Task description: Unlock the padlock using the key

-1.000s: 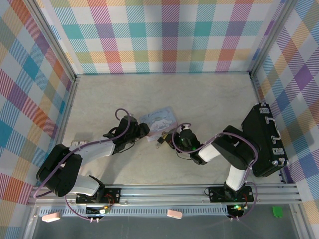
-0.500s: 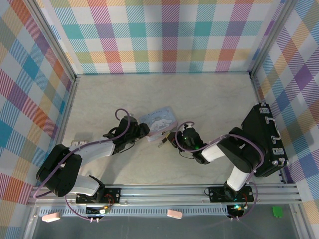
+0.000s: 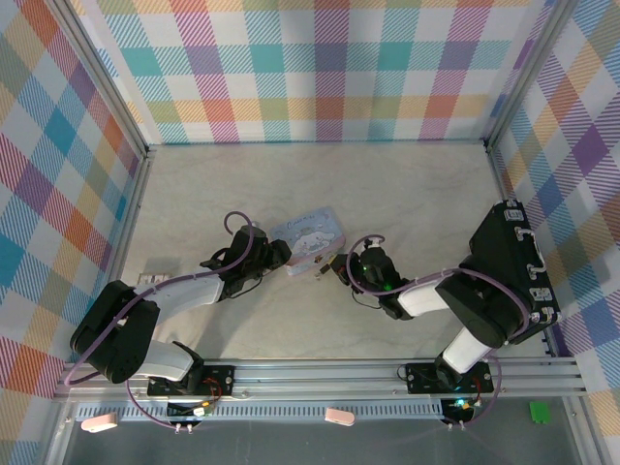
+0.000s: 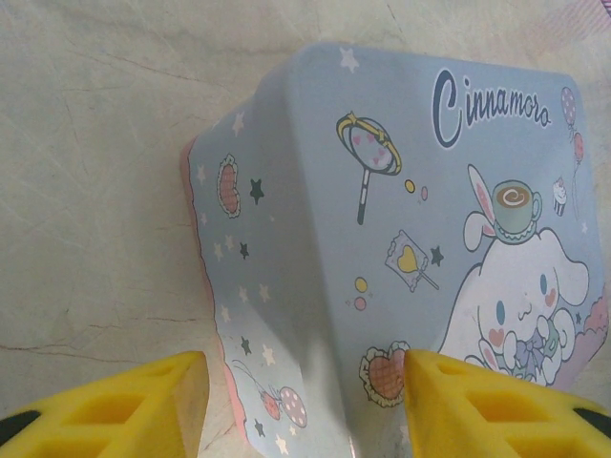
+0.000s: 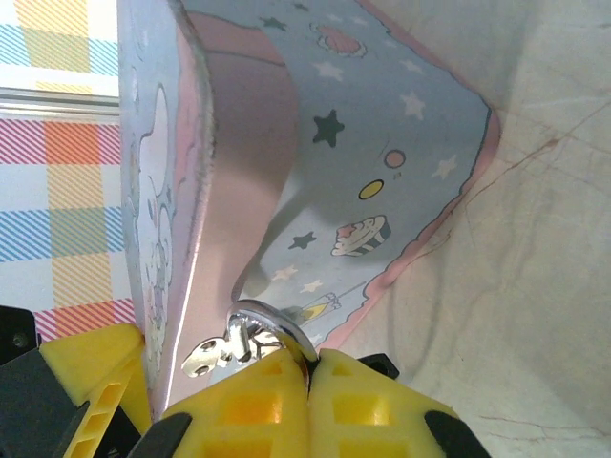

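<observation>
Though the padlock (image 5: 283,324), shackle showing, and the key (image 5: 205,358) sit lower centre against the tin (image 5: 382,114), right gripper (image 5: 307,377) clamped on the key, left gripper (image 4: 305,408) splayed astride the tin, unlocking appears outstanding.

Noted a pale blue cartoon tin (image 3: 310,238) near the middle of the marbled worktop (image 3: 407,194). Found the left pincer (image 3: 283,256) against the tin's near-left corner, its arm stretched low across the worktop. Found the right pincer (image 3: 340,268) just beside the tin's near-right edge, with a tiny dark padlock (image 3: 325,270) at its tip, too small for detail. Spotted a black case (image 3: 513,266) well to the right, along the plaid wall (image 3: 591,145).
</observation>
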{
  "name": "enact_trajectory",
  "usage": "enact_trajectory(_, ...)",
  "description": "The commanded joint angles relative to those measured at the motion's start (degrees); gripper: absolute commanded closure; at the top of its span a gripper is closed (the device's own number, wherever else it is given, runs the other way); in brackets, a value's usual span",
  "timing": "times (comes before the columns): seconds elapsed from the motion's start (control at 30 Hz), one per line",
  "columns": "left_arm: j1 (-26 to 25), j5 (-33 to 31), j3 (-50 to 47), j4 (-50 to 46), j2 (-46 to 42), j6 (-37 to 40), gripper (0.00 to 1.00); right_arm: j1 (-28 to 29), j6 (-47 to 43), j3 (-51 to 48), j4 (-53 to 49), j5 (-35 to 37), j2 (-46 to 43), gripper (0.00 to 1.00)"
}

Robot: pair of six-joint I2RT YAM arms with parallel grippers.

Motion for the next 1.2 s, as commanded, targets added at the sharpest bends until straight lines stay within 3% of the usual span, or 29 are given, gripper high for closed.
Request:
enact_trajectory(0.0,-0.1,-2.1,-0.8,-8.5,0.1,0.2,0.46,-0.5,-2.0,-0.7,-1.4,1.4,-2.6,1.0)
enact_trajectory(0.17,0.4,-3.3,0.2,-10.9,-0.6,2.1,0.44,-1.9,-6.7,-0.9,-10.0,1.0,-9.1,1.0)
enact_trajectory(0.57,7.6,-3.2,-2.6,-13.4,-11.6,8.3,0.4,-10.5,-32.9,3.6,-53.1,3.8,-37.5,1.0)
enact_trajectory(0.77,11.2,-5.8,-5.1,-15.9,-20.8,14.5,0.37,-12.1,-39.1,7.6,-66.6,9.2,-38.9,1.0)
enact_trajectory(0.97,12.1,-10.6,-8.7,-19.0,-31.9,19.8,0.35,-13.0,-42.0,10.3,-71.6,12.4,-35.7,1.0)
enact_trajectory(1.17,12.2,-12.3,-14.1,-19.7,-42.5,20.2,0.33,-13.0,-43.5,12.9,-72.0,12.9,-28.6,1.0)
